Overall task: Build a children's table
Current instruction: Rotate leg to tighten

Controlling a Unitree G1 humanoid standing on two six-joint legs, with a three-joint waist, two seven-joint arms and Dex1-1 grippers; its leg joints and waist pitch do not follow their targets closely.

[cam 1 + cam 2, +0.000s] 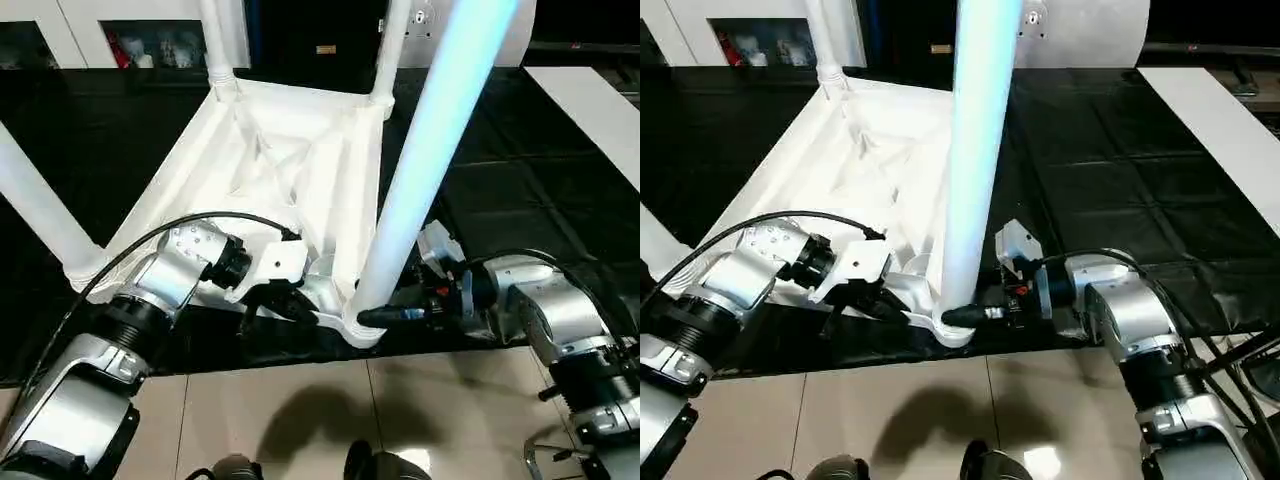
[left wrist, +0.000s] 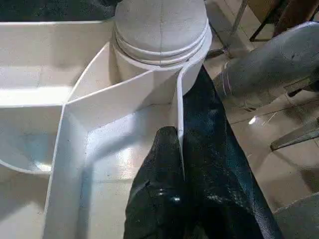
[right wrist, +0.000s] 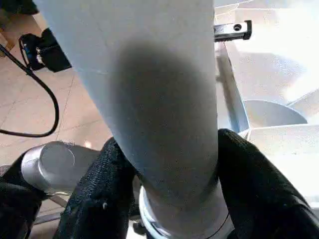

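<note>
Near leg point(image 1: 430, 150) rises tall at table's closest corner, blocking view of mat behind; right gripper point(image 3: 164, 199) clenched around its base. Left gripper point(image 2: 182, 164) pinching rim wall beside same corner socket. Children's table point(image 1: 290, 160) upside down on black mat point(image 1: 520, 200), ribbed underside up. White board point(image 1: 590, 100) lies far right.

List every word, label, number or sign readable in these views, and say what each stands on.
None can be read.
Small yellowish tag on the dark unit behind the table top: too small to read.
Leg held by the right end effector: plain, unmarked.
Rib pinched by the left end effector: unmarked.
</note>
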